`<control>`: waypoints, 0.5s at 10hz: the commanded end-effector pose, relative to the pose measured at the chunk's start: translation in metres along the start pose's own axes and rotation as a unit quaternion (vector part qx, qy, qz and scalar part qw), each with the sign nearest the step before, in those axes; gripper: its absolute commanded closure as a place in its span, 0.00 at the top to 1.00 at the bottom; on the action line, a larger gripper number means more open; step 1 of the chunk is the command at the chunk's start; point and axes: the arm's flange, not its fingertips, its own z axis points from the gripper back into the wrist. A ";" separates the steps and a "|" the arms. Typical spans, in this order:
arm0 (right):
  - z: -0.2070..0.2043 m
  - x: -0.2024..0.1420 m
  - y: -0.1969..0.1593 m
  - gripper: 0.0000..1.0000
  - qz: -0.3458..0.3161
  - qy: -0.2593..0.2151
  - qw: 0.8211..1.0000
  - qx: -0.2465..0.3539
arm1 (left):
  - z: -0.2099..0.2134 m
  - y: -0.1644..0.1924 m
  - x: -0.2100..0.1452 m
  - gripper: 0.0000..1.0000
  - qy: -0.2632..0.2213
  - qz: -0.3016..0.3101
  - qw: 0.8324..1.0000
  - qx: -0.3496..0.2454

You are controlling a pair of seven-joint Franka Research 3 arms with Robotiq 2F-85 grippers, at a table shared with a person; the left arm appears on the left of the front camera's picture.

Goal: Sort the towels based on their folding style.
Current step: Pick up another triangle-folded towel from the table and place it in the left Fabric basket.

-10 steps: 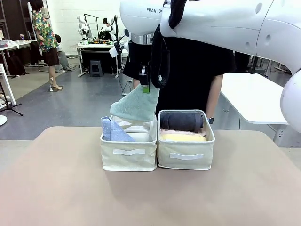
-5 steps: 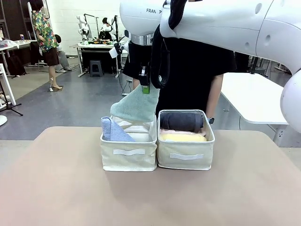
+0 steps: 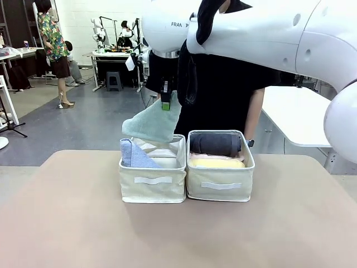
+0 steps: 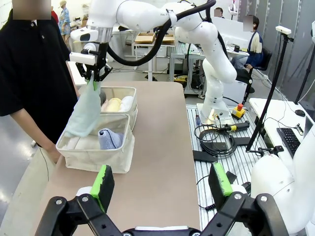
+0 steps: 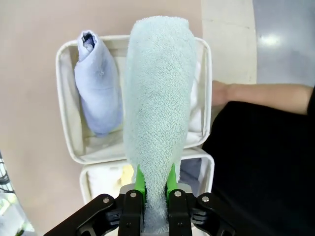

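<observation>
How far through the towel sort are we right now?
Nearly done. The dark grey roll and yellow roll sit in the right bin; the light blue wedge is in the left bin. The right gripper holds the pale teal towel above the left bin. Left: set it down and release.

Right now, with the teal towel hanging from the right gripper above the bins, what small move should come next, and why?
Probably lower the pale teal towel straight down. The right gripper is shut on its top corner, and it hangs over the left bin, where the light blue folded towel already sits; the rolled towels lie in the right bin.
</observation>
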 end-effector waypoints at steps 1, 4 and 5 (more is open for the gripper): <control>-0.011 -0.007 -0.022 0.19 0.035 -0.022 0.999 0.029 | 0.005 -0.002 0.001 1.00 -0.004 -0.003 1.000 0.002; -0.036 -0.006 -0.028 0.19 0.071 -0.027 0.996 0.054 | 0.005 -0.002 0.001 1.00 -0.004 -0.003 1.000 0.002; -0.046 -0.005 -0.029 0.19 0.073 -0.023 0.995 0.065 | 0.005 -0.002 0.001 1.00 -0.004 -0.003 1.000 0.002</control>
